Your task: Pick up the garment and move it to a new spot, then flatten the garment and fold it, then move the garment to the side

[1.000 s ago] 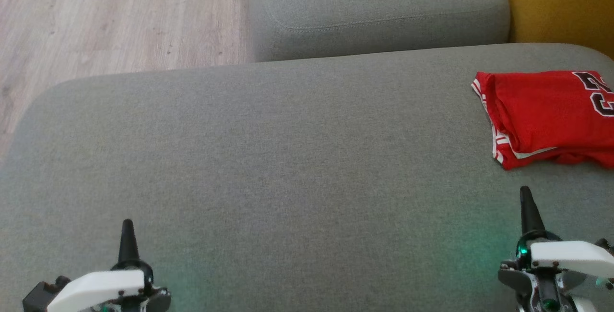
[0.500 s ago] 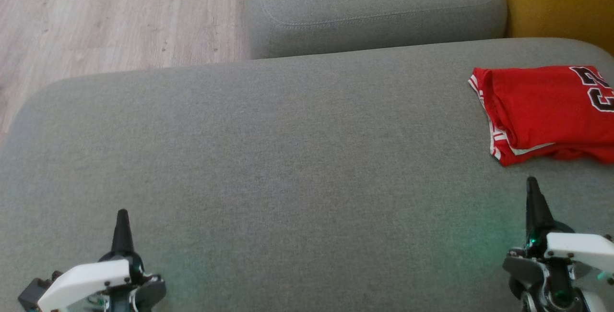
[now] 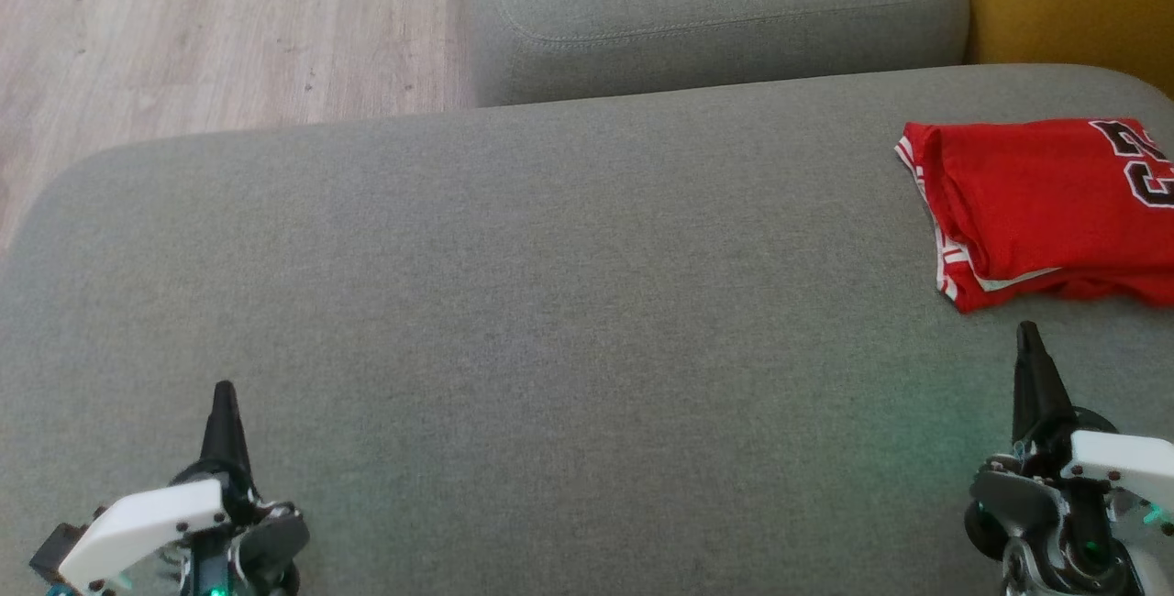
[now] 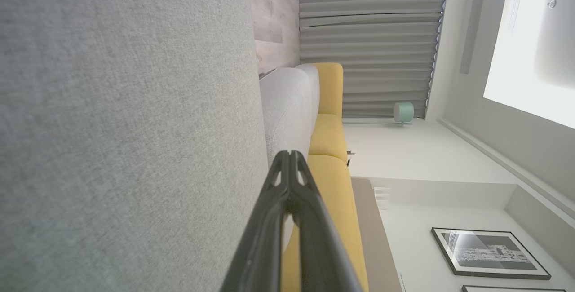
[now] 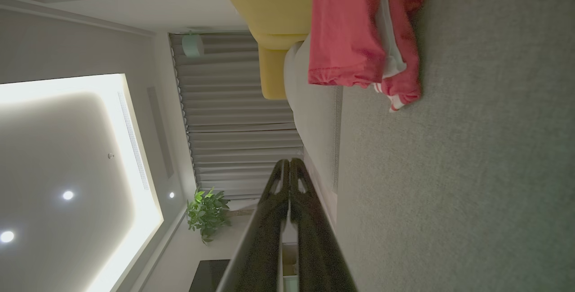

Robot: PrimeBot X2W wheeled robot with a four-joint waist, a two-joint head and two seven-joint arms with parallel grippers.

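Note:
A folded red garment [image 3: 1046, 206] with white trim and dark lettering lies at the far right of the grey sofa seat [image 3: 550, 303], cut off by the head view's right edge. The right wrist view shows the same red garment [image 5: 355, 31] ahead of the fingers. My right gripper [image 3: 1029, 339] hovers just in front of the garment's near edge, apart from it, fingers shut with nothing between them [image 5: 289, 162]. Over bare cushion at the lower left, my left gripper [image 3: 223, 394] is shut and empty [image 4: 289, 153].
A second grey cushion [image 3: 715, 9] lies beyond the seat, with wooden floor [image 3: 183, 27] to the far left and a yellow sofa part [image 3: 1073, 0] at the far right. The seat's rounded left edge [image 3: 55, 202] drops to the floor.
The head camera has shifted slightly, so the whole scene sits a little higher. The right gripper has crept closer to the garment; the left has eased outward. Both stay shut.

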